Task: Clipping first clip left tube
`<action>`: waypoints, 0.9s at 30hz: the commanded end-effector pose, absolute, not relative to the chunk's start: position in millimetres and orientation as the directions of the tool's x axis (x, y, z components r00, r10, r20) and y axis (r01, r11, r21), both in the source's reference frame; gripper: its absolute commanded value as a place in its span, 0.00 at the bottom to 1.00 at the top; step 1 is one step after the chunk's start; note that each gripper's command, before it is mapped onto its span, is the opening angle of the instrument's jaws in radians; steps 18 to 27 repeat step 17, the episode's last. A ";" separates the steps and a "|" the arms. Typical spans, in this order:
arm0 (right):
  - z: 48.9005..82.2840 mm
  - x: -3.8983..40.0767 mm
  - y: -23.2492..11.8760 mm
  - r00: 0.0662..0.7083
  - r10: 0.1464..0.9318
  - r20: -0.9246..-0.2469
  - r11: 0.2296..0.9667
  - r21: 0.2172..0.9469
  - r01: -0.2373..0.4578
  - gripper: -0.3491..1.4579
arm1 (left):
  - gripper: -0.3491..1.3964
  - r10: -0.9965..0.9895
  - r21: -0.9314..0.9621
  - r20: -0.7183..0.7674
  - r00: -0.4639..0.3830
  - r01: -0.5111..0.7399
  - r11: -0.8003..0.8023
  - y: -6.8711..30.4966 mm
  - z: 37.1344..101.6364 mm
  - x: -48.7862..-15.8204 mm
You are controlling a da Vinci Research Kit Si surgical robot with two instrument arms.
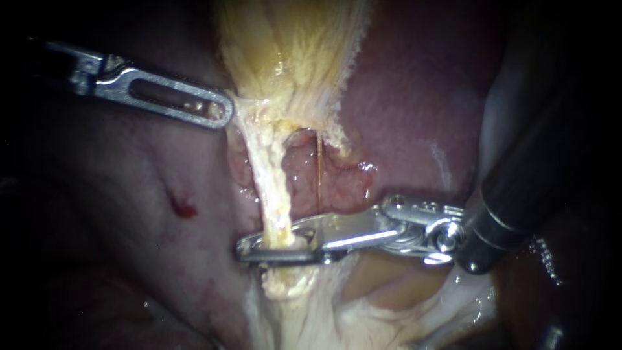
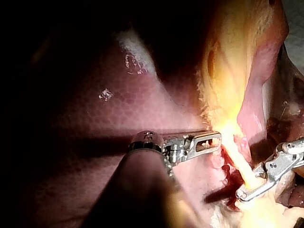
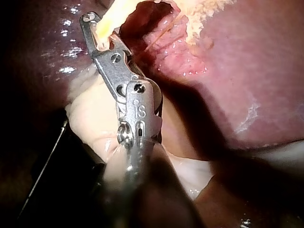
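Observation:
The yellowish gallbladder (image 1: 291, 52) hangs at the top centre, and a pale left tube (image 1: 272, 188) runs down from it. My right instrument (image 1: 245, 249) reaches in from the right; its long jaws lie across the tube low down, one on each side, still open around it. The same pose shows in the right wrist view, with the right instrument (image 3: 90, 23) on the tube (image 3: 118, 9). My left instrument (image 1: 223, 111) comes from the upper left, its slotted jaws shut on the gallbladder's lower edge, which is pulled taut towards it. In the left wrist view the left instrument (image 2: 216, 140) meets the yellow tissue.
Dark red liver (image 1: 414, 97) lies behind and to the right. A thin orange strand (image 1: 319, 175) runs just right of the pale tube. A small red spot (image 1: 183, 209) marks the pale tissue on the left. White tissue (image 1: 337, 317) spreads below the right instrument's jaws.

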State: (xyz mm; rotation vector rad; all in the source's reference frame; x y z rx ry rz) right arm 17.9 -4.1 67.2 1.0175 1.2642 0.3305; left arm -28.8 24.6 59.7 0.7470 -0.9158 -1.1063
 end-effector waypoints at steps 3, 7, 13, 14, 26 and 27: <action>67.3 17.8 -4.1 0.328 0.706 -0.628 0.549 0.777 0.309 0.00 | 0.00 -0.956 0.866 0.234 0.175 0.409 0.287 24.6 59.7 -28.8; 67.5 17.8 -4.1 0.333 0.703 -0.629 0.550 0.777 0.307 0.00 | 0.00 -0.956 0.866 0.234 0.175 0.409 0.287 24.6 59.7 -28.8; 67.7 17.7 -4.0 0.333 0.703 -0.629 0.550 0.777 0.307 0.00 | 0.00 -0.956 0.866 0.234 0.175 0.409 0.287 24.6 59.7 -28.8; 67.7 17.7 -4.0 0.333 0.703 -0.629 0.550 0.777 0.307 0.00 | 0.00 -0.956 0.866 0.234 0.175 0.409 0.287 24.6 59.7 -28.9; 67.7 17.7 -4.0 0.333 0.703 -0.629 0.550 0.777 0.307 0.00 | 0.00 -0.956 0.866 0.234 0.175 0.409 0.287 24.6 59.7 -28.9; 67.7 17.7 -4.0 0.333 0.703 -0.629 0.550 0.777 0.307 0.00 | 0.00 -0.956 0.866 0.234 0.175 0.409 0.287 24.6 59.7 -28.9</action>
